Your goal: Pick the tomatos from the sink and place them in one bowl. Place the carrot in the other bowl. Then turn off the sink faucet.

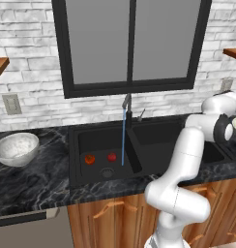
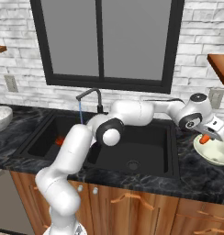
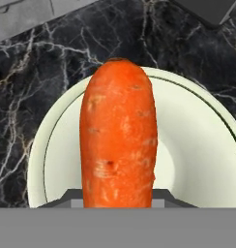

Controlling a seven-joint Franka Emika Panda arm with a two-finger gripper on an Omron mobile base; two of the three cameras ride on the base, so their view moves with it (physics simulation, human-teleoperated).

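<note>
The carrot (image 3: pixel 119 135) is held clenched between the jaws of the gripper (image 2: pixel 208 136), and it is seen hanging directly over the pale cream-greenish bowl (image 3: pixel 197 140) in the hand view; in the right base view the gripper is poised just above that bowl (image 2: pixel 215 156) at about 3 o'clock of the sink (image 2: pixel 150 137). The step in hand is judged to be the placing of the carrot in the other bowl. The next move would seem to call for a short lowering and a release of the jaws, so that the carrot drops inside the rim and not onto the stone. Both tomatos, one (image 1: pixel 89 159) and the other (image 1: pixel 111 157), are seen lying in the left basin of the sink (image 1: pixel 154 145), near the drain, so that part of the task is judged not yet done. The mottled grey-white bowl (image 1: pixel 16 148) is set well apart, at about 9 o'clock of the sink, on the counter (image 1: pixel 37 179). A thin stream of water (image 1: pixel 123 138) is seen falling from the sink faucet (image 1: pixel 126 104), so the faucet is judged to be on.

The counter is of dark marbled stone over wooden cabinets (image 2: pixel 132 202). Behind it a white brick wall (image 1: pixel 28 72) is set with a dark-framed window (image 1: pixel 132 43)
</note>
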